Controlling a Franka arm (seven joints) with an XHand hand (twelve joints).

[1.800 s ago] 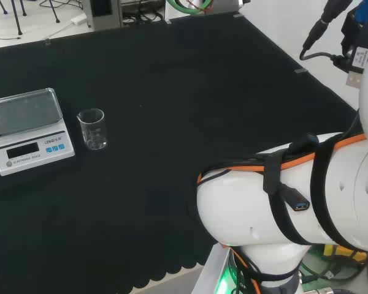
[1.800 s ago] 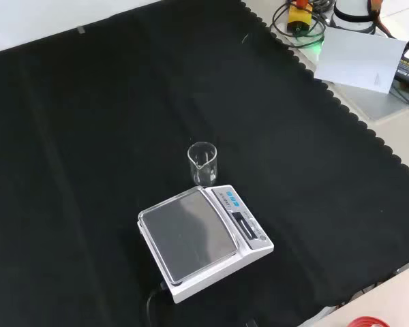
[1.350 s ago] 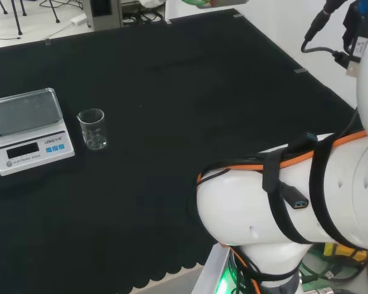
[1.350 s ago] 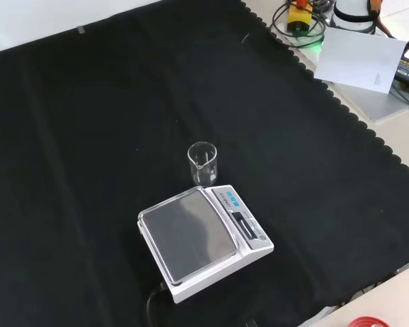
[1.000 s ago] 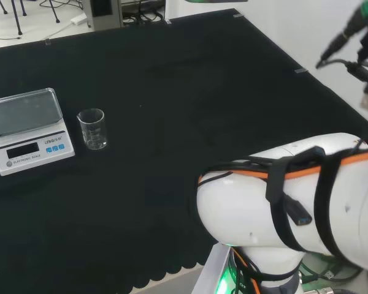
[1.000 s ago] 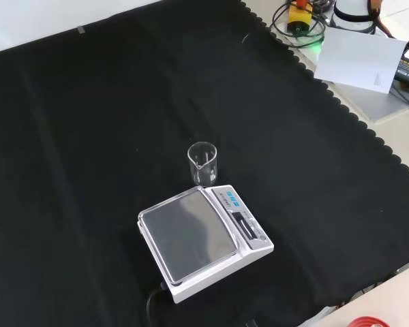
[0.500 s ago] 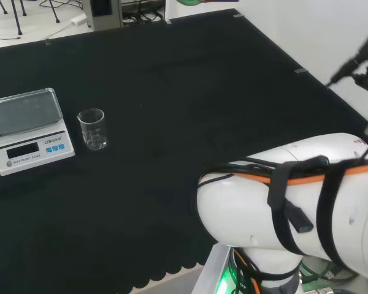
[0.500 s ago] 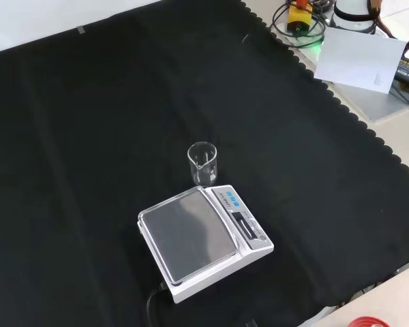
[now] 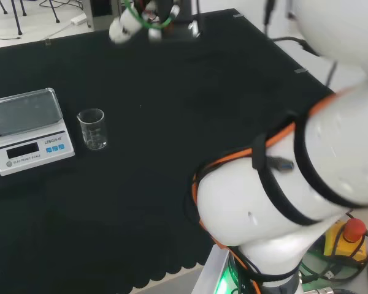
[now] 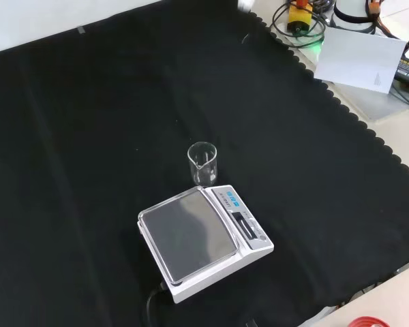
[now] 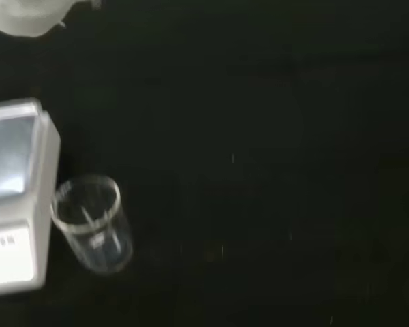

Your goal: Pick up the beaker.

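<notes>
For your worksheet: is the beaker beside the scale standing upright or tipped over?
Upright. The beaker stands on its base on the black cloth, open rim facing up, just beside the scale.

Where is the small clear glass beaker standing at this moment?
The small clear glass beaker stands upright on the black cloth, just right of the white weighing scale in the head view; in the front view it stands just behind the scale.

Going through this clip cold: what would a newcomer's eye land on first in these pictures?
First, the arm's bulky white links, strapped with black and orange cable, at the head view's right. Next, the white scale with its grey pan, bright against the black cloth. The clear beaker stands upright and looks empty, beside the scale's display end, apart from it. The hand is a blur at the head view's top, far from the beaker.
</notes>
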